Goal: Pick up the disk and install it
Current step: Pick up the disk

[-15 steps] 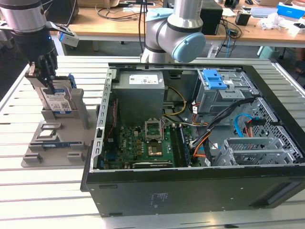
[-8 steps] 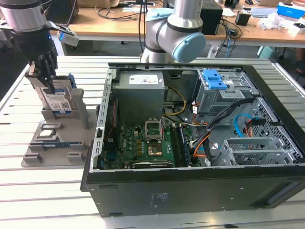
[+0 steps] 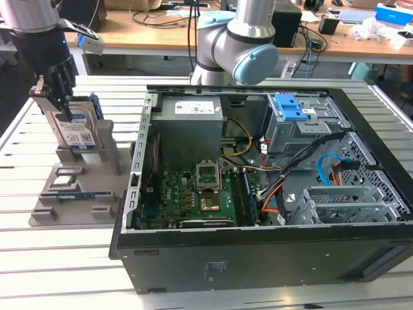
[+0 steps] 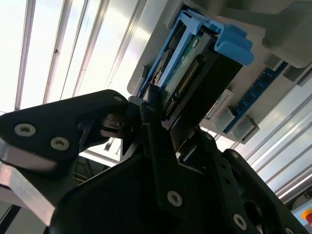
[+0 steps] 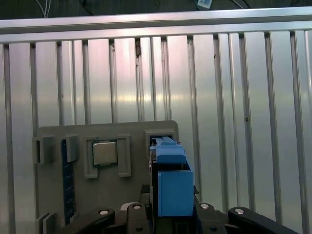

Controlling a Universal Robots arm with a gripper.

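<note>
No legible text; only tiny unreadable print on the disk [image 3: 76,134] label and the grey box [image 3: 190,137] strip.

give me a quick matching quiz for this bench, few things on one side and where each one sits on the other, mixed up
Things:
1. disk
2. chip
3. blue latch

Places:
A. inside the open computer case
B. standing upright in the grey stand
C. lying flat in a recess of the stand

Pairs: 1-B, 2-C, 3-A

Exterior view high, wide, both wrist views close above grey holder [image 5: 97,131]
</note>
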